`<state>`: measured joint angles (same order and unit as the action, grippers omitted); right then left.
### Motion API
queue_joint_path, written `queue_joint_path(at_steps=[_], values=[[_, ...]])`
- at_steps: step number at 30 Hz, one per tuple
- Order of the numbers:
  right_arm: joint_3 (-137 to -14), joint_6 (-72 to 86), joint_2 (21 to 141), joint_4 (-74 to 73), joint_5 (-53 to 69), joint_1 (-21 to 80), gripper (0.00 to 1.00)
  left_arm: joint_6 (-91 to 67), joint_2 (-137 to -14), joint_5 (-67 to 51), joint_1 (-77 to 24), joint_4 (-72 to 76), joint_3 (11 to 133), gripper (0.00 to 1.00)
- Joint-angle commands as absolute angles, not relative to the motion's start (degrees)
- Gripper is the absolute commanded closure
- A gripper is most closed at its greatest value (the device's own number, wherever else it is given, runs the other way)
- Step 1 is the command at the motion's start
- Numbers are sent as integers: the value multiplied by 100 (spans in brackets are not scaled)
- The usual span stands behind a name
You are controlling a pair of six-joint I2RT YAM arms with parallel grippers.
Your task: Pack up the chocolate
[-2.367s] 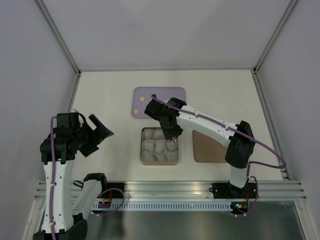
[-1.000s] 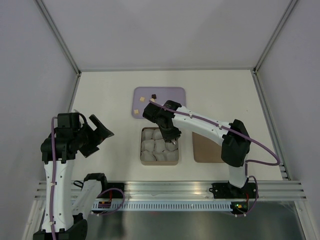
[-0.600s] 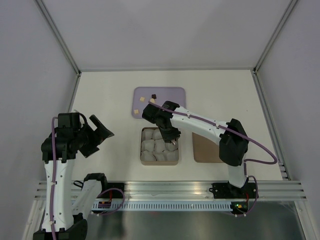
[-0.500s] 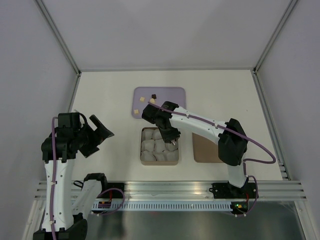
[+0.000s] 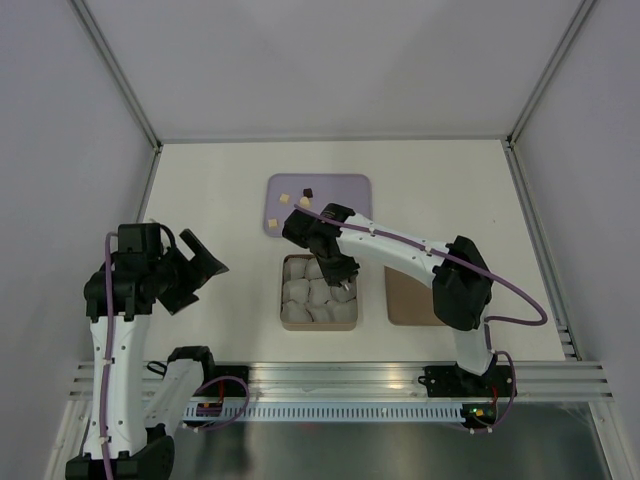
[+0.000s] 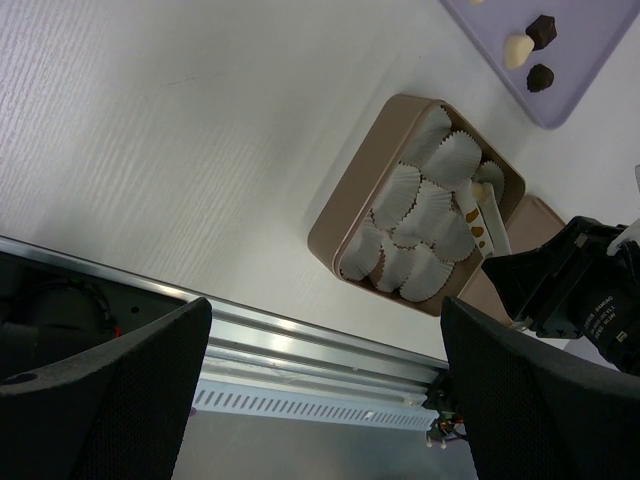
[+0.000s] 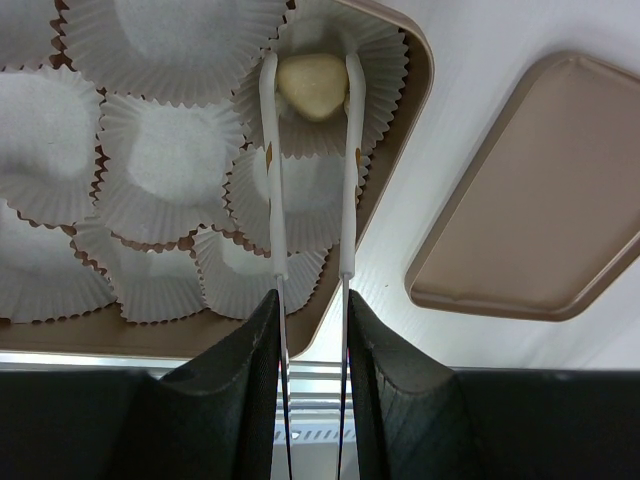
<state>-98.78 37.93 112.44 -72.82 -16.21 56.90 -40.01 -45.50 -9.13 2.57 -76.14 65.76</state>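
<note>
Top view: a white table (image 5: 220,180) has grey walls (image 5: 60,120) round it. A purple tray (image 5: 340,185) at the far middle holds small bits of chocolate (image 5: 284,197). A box (image 5: 318,327) of paper cups (image 5: 300,290) sits at the near middle, with a lid (image 5: 405,300) just right of it. The right claw (image 5: 345,287) dips into the box. The left claw (image 5: 200,262) hangs wide open over the left side, holding nothing.

Left wrist view: four bits lie on the tray, two pale and two dark.

Right wrist view: the right claw pinches one pale bit of chocolate (image 7: 312,88) in a corner cup on the lid side.
</note>
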Motion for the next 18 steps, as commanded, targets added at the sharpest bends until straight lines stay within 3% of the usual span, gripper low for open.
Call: queue_joint_path(at_steps=[1,18], values=[[-10081,3832,11277,-7295,-1705,5730,78,-3894,-4641,-993,290,-7585,6679,0],[-10230,3850,11267,-7400,-1802,5730,63,-3867,-4676,-949,290,-7594,6697,0]])
